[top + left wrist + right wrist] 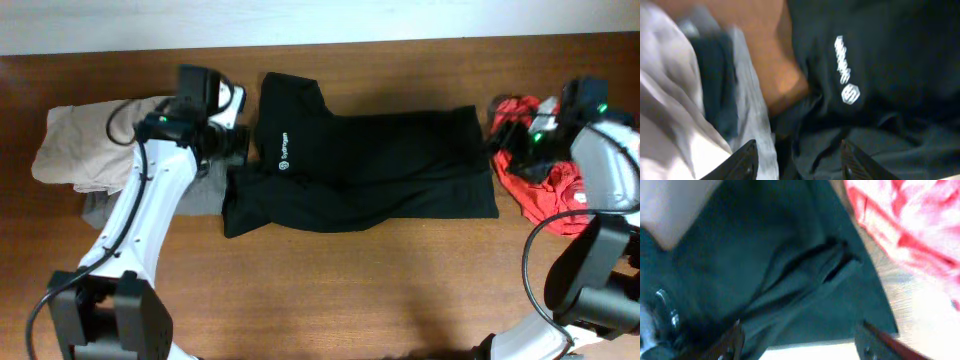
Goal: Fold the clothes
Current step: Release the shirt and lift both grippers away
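Both empty, jaws apart, the left gripper (800, 162) hangs above the black shirt (370, 165) at its logo end, the right gripper (800, 345) above its hem, likely placed for folding.

One marking only: a small white chest logo (282, 156) on the black shirt (380, 165), made up of a short line of lettering with a round emblem at its end; in the overhead view the letters are too small to read; in the left wrist view the print is blurred, the characters not legible; no word, brand or number can be read with certainty.
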Available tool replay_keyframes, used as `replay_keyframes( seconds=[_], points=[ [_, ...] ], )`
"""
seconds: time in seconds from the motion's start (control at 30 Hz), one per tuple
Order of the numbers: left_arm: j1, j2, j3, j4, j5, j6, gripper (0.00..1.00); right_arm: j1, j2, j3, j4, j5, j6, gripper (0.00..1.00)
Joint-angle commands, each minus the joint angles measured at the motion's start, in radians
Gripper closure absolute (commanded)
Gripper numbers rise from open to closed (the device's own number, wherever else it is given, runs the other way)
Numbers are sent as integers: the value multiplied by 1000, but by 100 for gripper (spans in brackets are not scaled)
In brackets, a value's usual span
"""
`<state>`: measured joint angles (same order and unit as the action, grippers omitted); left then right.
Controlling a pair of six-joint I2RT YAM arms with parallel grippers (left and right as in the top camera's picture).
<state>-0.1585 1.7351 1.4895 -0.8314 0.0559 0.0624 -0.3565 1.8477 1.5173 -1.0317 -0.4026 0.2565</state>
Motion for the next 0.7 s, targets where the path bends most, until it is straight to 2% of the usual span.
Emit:
replay_keyframes(
  seconds=[0.0, 0.1, 0.23, 0.47, 0.67],
  points=[
    [0, 4, 112, 4, 99, 22, 46, -2, -3, 205, -105, -9, -64, 25],
    [0, 23, 162, 4, 129, 21, 46, 5, -3, 327, -174, -5, -94, 25],
    [0, 92, 207, -6, 183, 22, 46, 17, -3, 383, -193, -5, -96, 24],
    [0, 359, 397, 31, 257, 39, 43, 57, 64, 381, -57, -8, -131, 15],
    [-4, 522, 473, 202, 261, 37, 41, 88, 146, 381, 53, -5, -145, 10]
  ],
)
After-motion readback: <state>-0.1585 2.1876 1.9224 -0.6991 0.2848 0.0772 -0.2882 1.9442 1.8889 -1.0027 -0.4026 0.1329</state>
